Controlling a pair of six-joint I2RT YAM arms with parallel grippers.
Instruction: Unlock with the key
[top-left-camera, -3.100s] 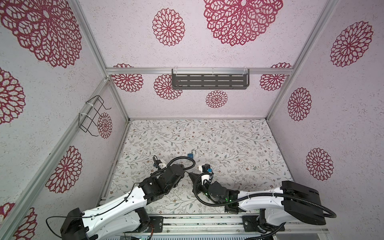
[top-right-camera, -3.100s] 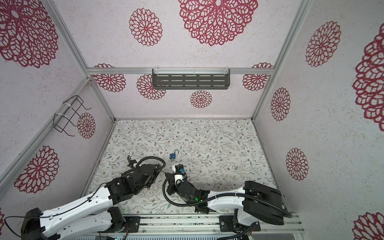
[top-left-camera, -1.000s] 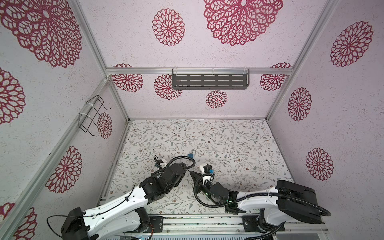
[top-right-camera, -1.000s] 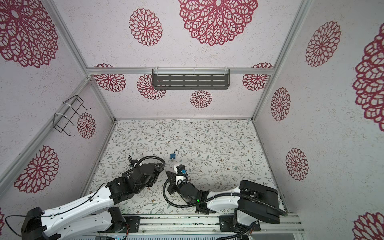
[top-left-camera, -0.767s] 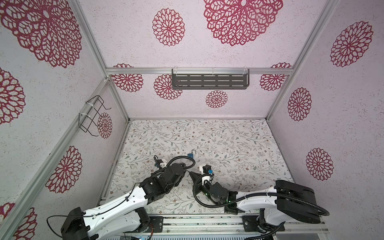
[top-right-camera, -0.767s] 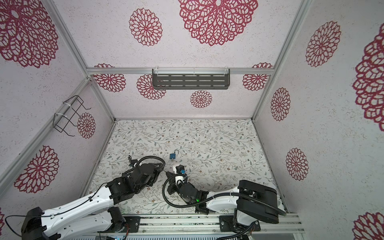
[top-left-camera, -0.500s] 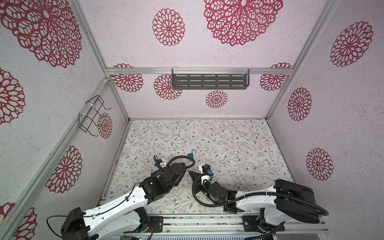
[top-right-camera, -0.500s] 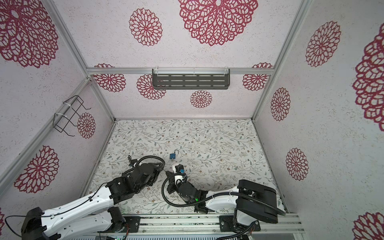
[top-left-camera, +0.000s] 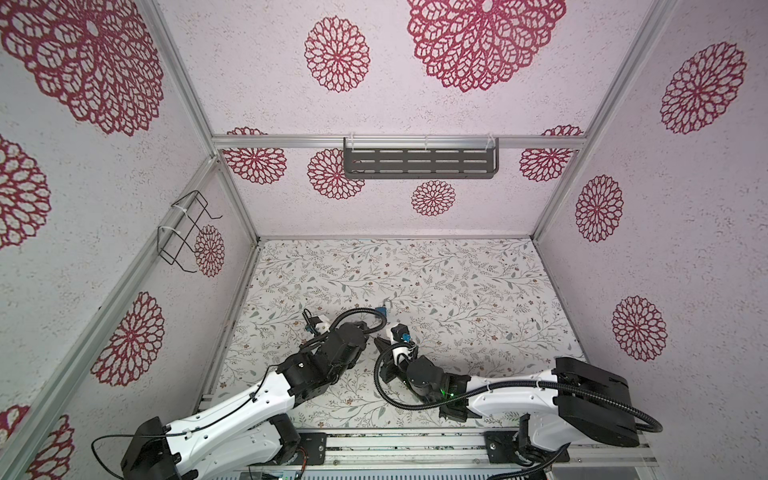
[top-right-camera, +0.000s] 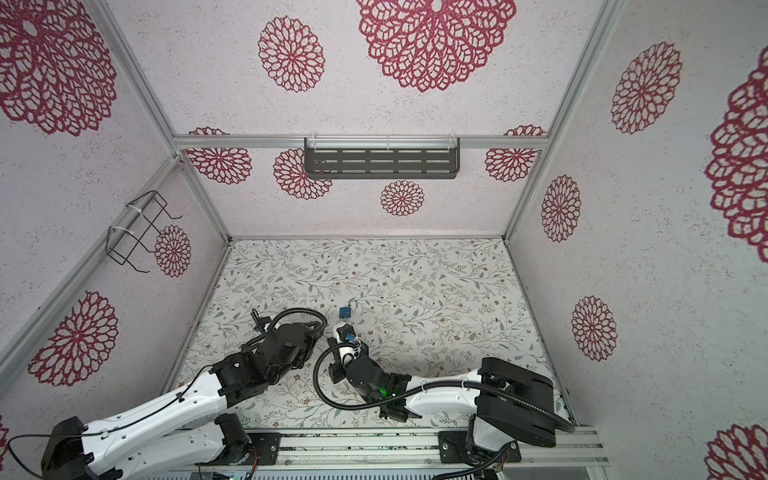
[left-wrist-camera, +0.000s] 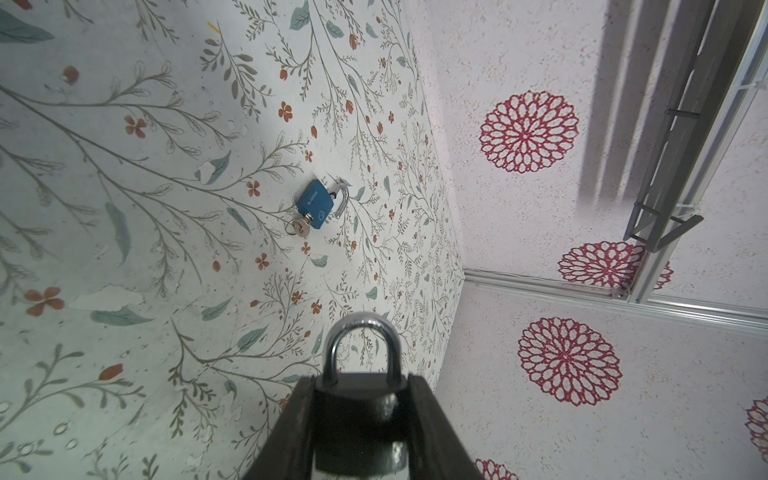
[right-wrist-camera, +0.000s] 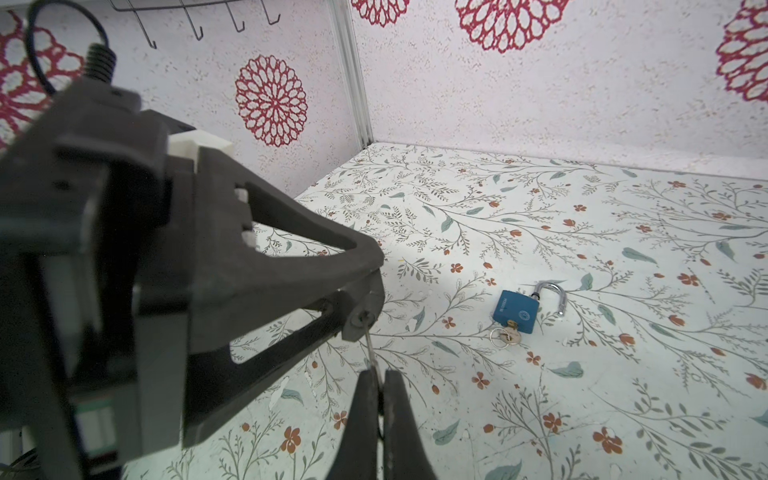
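My left gripper (left-wrist-camera: 360, 388) is shut on a black padlock (left-wrist-camera: 358, 405) by its two sides. The silver shackle (left-wrist-camera: 360, 332) sticks out past the fingertips with both legs seated in the body. In the right wrist view the left gripper (right-wrist-camera: 359, 286) shows from the side, with the padlock's underside (right-wrist-camera: 360, 319) facing my right gripper (right-wrist-camera: 378, 376). The right gripper is shut on a thin silver key (right-wrist-camera: 371, 347) whose tip reaches the padlock's underside. In both top views the two grippers meet near the table's front middle (top-left-camera: 374, 343) (top-right-camera: 323, 343).
A blue padlock (right-wrist-camera: 515, 311) lies flat on the floral table (right-wrist-camera: 582, 395) beyond the grippers, its shackle swung open and a key with a ring in its keyhole; it also shows in both top views (top-left-camera: 380, 309) (top-right-camera: 344, 311). A grey shelf (top-left-camera: 419, 163) hangs on the back wall, a wire rack (top-left-camera: 185, 232) on the left wall.
The right arm has edged a little to the left, toward the left gripper. The left arm and both grips look the same.
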